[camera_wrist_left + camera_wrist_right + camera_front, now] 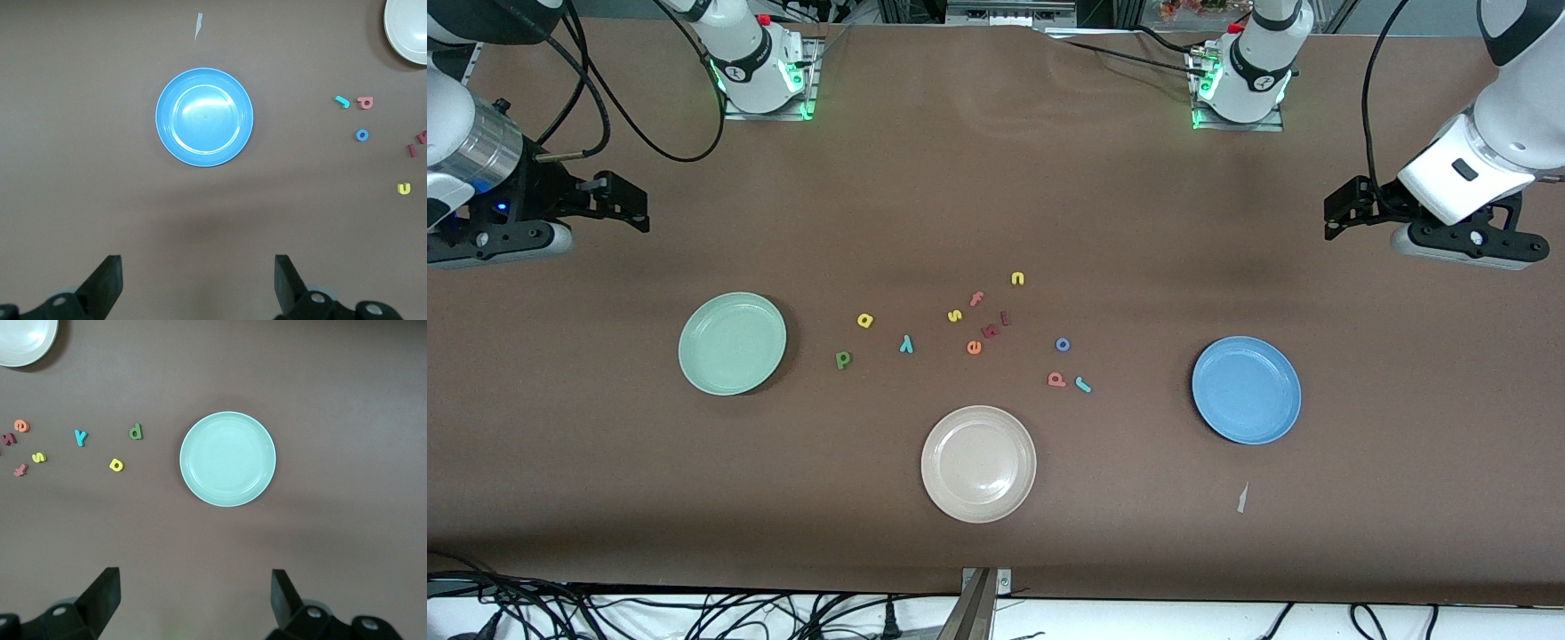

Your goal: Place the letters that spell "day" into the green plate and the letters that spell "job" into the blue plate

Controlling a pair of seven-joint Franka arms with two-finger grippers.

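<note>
All three plates sit empty. Left gripper (197, 287) and right gripper (193, 603) are held over bare table, fingers apart. The d (842, 359), at three o'clock of the green plate (732, 343), looks light, soft and thin; a pinch across its edges is judged best.

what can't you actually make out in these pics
- Beige plate: left wrist view, cut off by the frame edge.
- Dark red letters: front view, too small to read.
- Scrap near the blue plate: front view, too small to identify.
- Right hand: front view, arm cut off by the edge.
</note>
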